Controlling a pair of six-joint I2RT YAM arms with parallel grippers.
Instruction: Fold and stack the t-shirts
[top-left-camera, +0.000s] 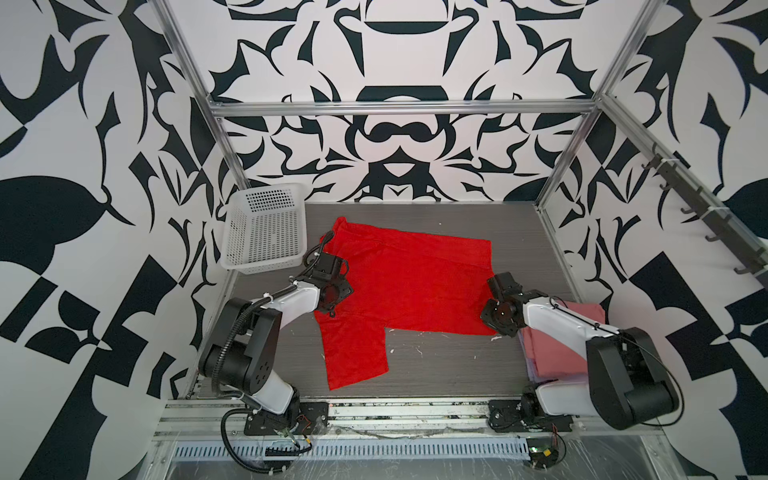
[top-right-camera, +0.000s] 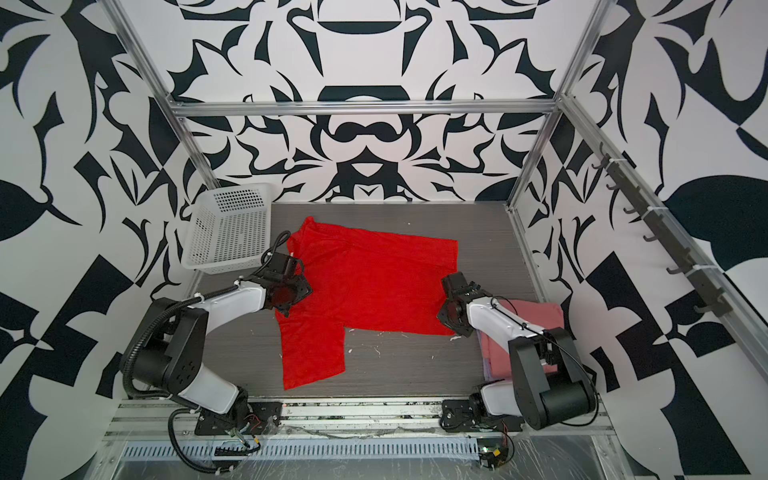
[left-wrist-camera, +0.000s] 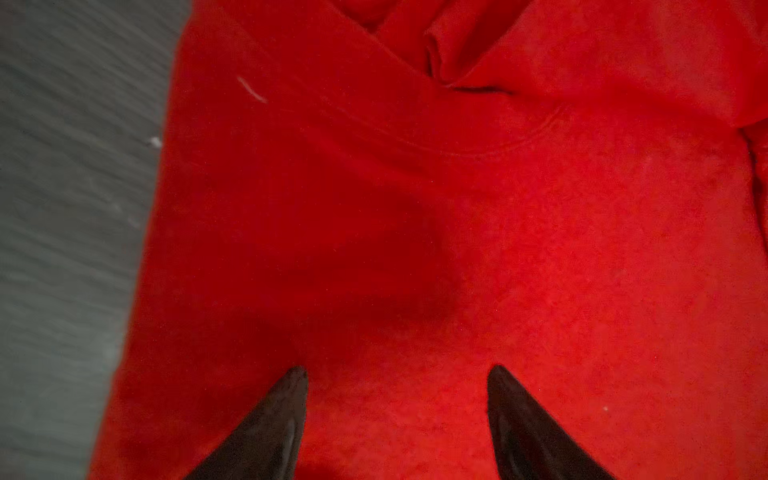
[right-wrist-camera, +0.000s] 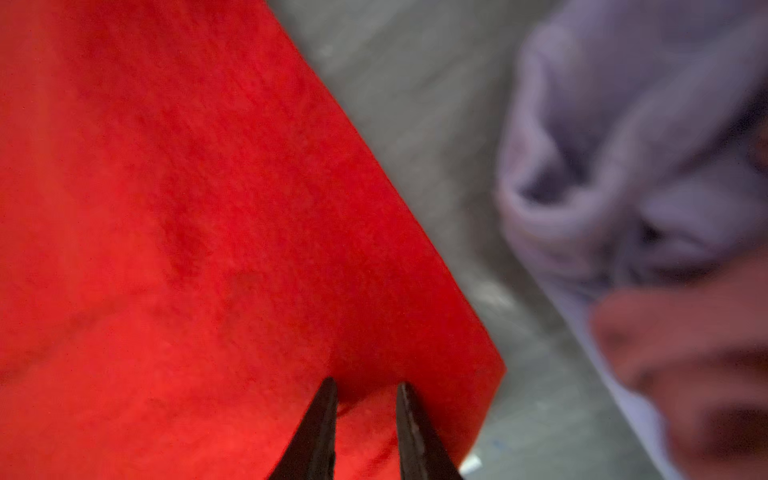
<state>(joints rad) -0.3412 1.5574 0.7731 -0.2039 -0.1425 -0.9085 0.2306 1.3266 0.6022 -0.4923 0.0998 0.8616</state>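
Observation:
The red t-shirt (top-left-camera: 407, 282) (top-right-camera: 374, 282) lies spread on the grey table, collar toward the left. One sleeve (top-left-camera: 357, 357) reaches toward the front edge. My left gripper (top-left-camera: 332, 295) (left-wrist-camera: 397, 372) hovers over the shirt's left part below the collar seam, open, nothing between its fingers. At the shirt's front right corner my right gripper (top-left-camera: 498, 313) (right-wrist-camera: 365, 384) has its jaws partly open, with nothing pinched between them. The pink t-shirt (top-left-camera: 552, 353) (right-wrist-camera: 685, 374) lies folded on the lavender t-shirt (top-left-camera: 530, 365) (right-wrist-camera: 623, 145) at the right, partly hidden under my right arm.
A white perforated basket (top-left-camera: 266, 228) (top-right-camera: 228, 232) leans at the back left corner, close to my left wrist. Aluminium frame posts edge the table (top-left-camera: 457, 365). Small white scraps dot the table in front of the red shirt.

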